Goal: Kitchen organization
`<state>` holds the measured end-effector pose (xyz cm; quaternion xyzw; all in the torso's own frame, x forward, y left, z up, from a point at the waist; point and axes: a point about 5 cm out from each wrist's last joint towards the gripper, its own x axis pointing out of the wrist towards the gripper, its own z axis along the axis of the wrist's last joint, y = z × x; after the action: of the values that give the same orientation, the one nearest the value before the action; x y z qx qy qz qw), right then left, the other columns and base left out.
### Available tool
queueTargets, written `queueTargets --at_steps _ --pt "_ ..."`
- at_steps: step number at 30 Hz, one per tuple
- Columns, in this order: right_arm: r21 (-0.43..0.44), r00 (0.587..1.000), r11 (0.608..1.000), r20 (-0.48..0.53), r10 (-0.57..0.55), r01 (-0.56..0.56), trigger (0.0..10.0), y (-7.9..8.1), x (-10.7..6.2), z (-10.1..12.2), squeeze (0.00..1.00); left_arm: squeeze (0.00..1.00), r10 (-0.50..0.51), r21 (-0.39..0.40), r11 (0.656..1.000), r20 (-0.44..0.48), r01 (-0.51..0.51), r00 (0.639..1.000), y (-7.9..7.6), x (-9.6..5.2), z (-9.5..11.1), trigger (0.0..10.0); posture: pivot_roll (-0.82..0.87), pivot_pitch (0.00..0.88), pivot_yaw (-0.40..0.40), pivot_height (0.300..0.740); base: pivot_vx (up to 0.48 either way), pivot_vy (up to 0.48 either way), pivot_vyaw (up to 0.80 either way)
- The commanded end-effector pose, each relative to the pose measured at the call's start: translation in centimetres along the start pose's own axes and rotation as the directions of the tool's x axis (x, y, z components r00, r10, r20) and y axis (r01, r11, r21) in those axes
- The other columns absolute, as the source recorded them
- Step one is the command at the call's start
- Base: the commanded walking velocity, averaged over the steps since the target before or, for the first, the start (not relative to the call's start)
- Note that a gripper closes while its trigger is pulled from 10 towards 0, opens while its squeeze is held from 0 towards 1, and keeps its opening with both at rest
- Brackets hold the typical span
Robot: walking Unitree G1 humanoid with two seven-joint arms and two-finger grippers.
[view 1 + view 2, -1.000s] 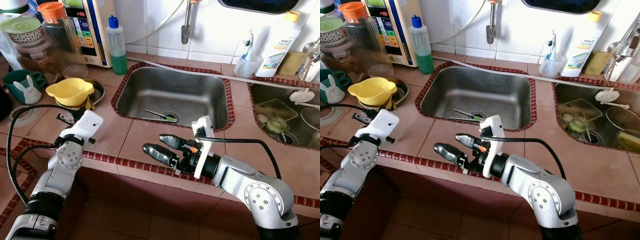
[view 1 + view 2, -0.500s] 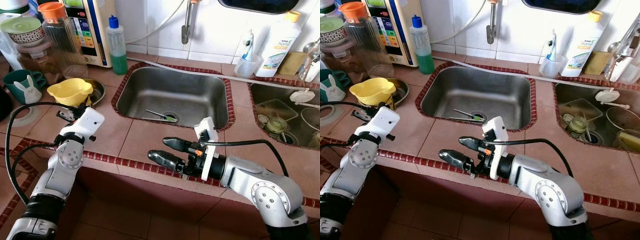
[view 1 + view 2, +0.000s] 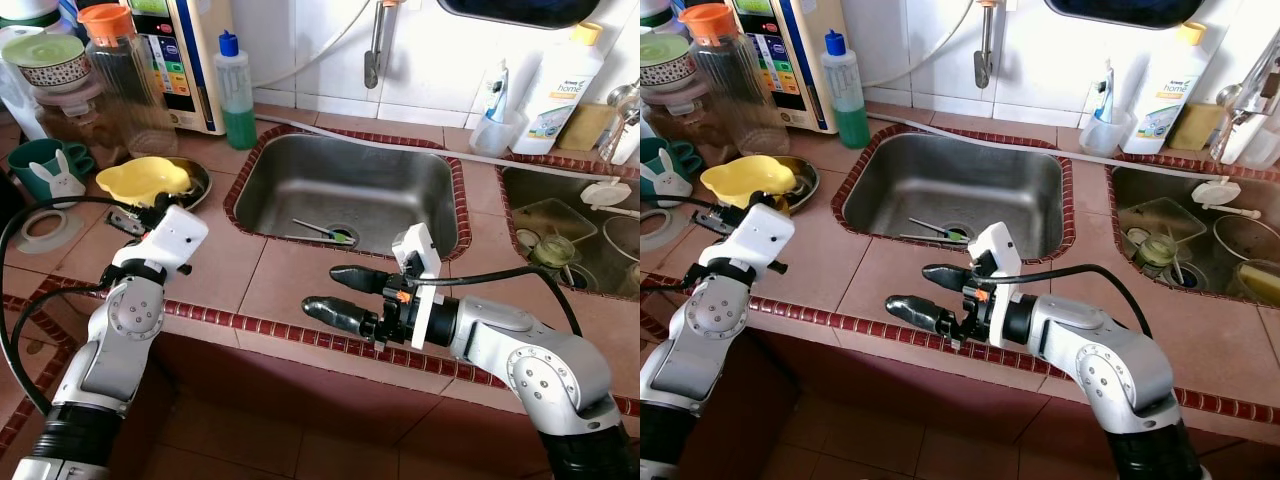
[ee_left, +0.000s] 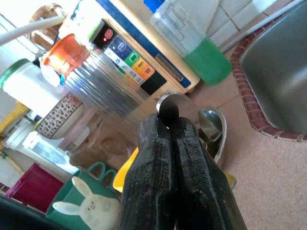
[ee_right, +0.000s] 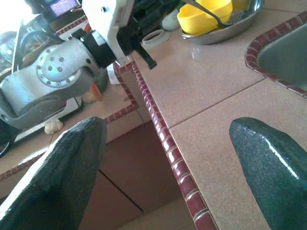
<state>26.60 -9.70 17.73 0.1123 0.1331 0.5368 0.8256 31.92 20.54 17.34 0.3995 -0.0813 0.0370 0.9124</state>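
Yellow bowl point(image 3: 143, 180) in a steel dish point(image 3: 196, 172) on the tiled bench point(image 3: 290, 275), at about ten o'clock in the head views, with a metal utensil hanging from the left gripper's tips beside it. Left gripper point(image 3: 152, 208) at the bowl's near rim, jaws pressed together in the left wrist view, a small round metal piece point(image 4: 168, 106) at their tips. Right gripper point(image 3: 338, 294) low over the bench's front edge at six o'clock, pointing toward nine o'clock, jaws wide apart and holding nothing. Steel sink point(image 3: 346, 190) at twelve o'clock from it, with a green-tipped utensil point(image 3: 325, 232) near the drain. Green soap bottle point(image 3: 235, 92), clear jar with orange lid point(image 3: 118, 75) and bunny mug point(image 3: 45, 172) at ten to eleven o'clock. White detergent bottle point(image 3: 558, 88) at one o'clock, behind a second sink point(image 3: 575, 232) with dishes.
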Motion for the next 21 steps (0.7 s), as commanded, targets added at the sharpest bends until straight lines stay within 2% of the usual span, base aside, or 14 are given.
queueTargets --at_steps 1,10,21 --pt "-0.024 1.0 1.0 -0.001 0.012 -0.012 10.0 0.1 0.1 0.2 0.0 0.0 -0.003 0.016 1.0 0.003 0.003 1.0 0.2 -0.2 0.3 0.0 0.04 0.085 0.028 0.74 0.0 0.0 0.0" --pt "-0.027 1.0 1.0 0.013 -0.002 0.002 10.0 -0.1 0.2 0.2 0.0 0.0 0.0 0.046 0.999 0.045 -0.002 0.999 0.4 -0.3 1.5 0.0 0.04 0.08 0.025 0.74 0.0 0.0 0.0" --pt "-0.032 0.999 0.999 0.034 -0.015 0.016 10.0 -0.5 0.3 0.6 0.0 0.0 0.036 0.05 0.998 0.163 -0.045 0.986 0.8 0.0 4.5 0.0 0.04 0.074 0.019 0.74 0.0 0.0 0.0"
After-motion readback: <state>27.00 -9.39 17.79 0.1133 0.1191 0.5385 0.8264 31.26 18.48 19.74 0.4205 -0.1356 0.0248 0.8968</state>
